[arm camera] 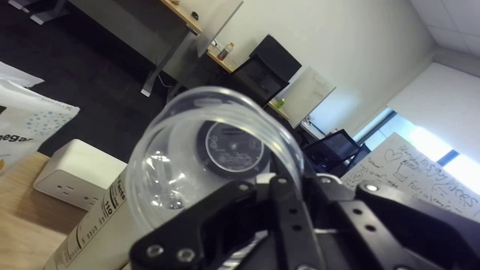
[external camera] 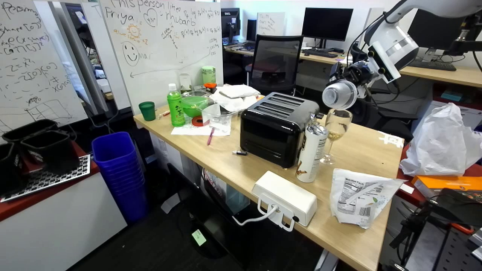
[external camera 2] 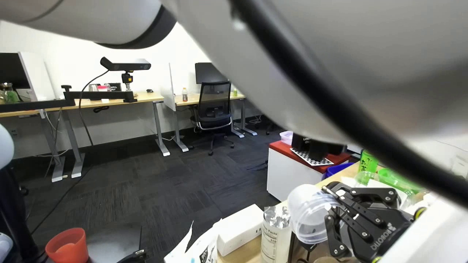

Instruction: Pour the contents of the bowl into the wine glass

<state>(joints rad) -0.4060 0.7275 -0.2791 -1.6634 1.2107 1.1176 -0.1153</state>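
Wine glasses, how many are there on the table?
1. In an exterior view, the wine glass stands on the table, partly behind the tall white canister and near the black toaster. More could be hidden behind the toaster.

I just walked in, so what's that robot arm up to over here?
The robot's gripper is closed on the side of a clear bowl, which is tipped over. In an exterior view the bowl shows just above a wine glass standing beside the black toaster. Some pale bits lie in the glass, and the pouring is still under way.
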